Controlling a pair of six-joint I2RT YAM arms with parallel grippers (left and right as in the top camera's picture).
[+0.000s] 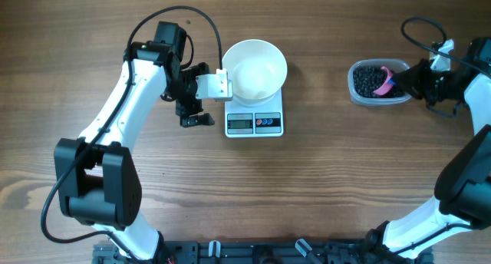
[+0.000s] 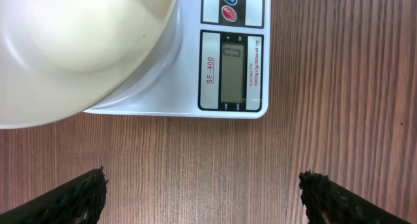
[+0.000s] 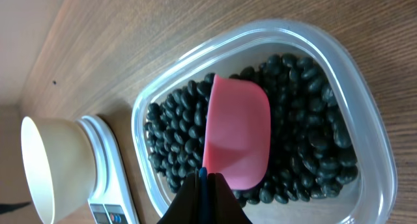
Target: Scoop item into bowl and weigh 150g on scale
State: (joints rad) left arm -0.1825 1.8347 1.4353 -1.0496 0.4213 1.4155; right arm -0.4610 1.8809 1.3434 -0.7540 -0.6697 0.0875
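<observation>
The white bowl [image 1: 255, 68] stands empty on the white scale [image 1: 255, 123] at the table's middle. Just left of the scale my left gripper [image 1: 201, 94] hangs open over bare wood. In the left wrist view its fingertips [image 2: 85, 195] sit wide apart, below the bowl [image 2: 71, 48] and the scale [image 2: 189, 87]. At the far right my right gripper [image 1: 403, 78] is shut on the thin handle of a pink scoop [image 3: 238, 129]. The scoop lies on the black beans [image 3: 176, 133] inside a clear plastic tub [image 3: 365, 107]. The right gripper [image 3: 203, 185] is at the tub's right rim.
The tub [image 1: 376, 82] stands apart from the scale, with bare wooden table between them. A black cable [image 1: 418, 26] loops behind the right arm. The arm bases [image 1: 261, 252] stand at the front edge.
</observation>
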